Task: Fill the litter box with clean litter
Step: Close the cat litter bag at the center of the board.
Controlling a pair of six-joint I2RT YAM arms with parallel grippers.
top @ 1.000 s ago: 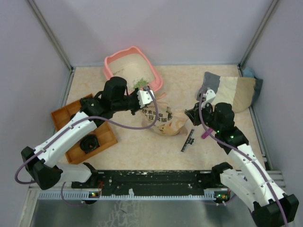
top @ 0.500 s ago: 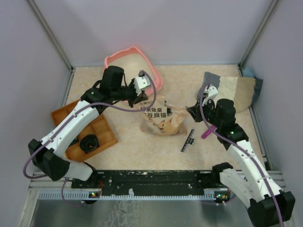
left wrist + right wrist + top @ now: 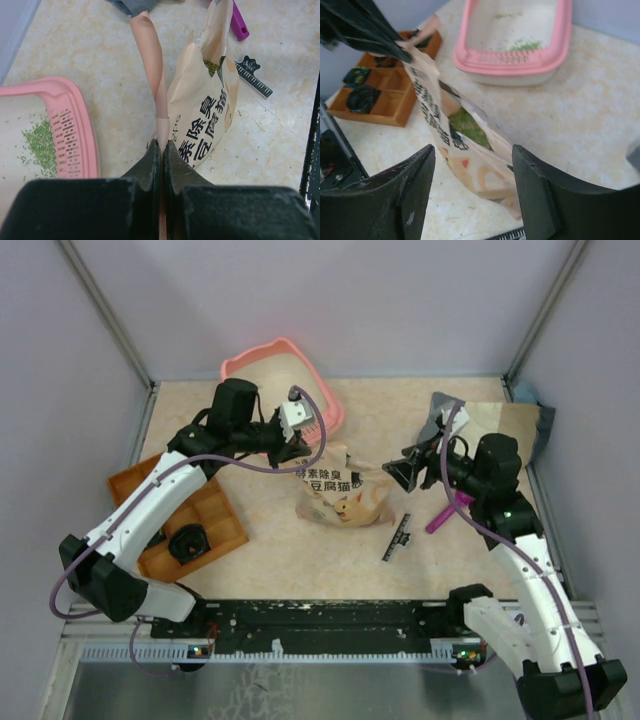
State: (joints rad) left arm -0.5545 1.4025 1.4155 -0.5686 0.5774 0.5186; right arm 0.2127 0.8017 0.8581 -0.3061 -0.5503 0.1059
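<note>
- While the litter box (image 3: 255, 354) is seen at 11 o'clock from above, its clean litter (image 3: 41, 147) is shown only by the wrist views.
- The edge of the bag (image 3: 202, 120) is pinched by the left gripper (image 3: 160, 150).
- The right gripper (image 3: 472, 172) is spread wide.

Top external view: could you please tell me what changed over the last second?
The right gripper opened its fingers, apparently releasing the paper bag, and its arm swung right. The left gripper shifted left, still shut on the bag's top. Litter box, orange tray, scoop: unmoved.
</note>
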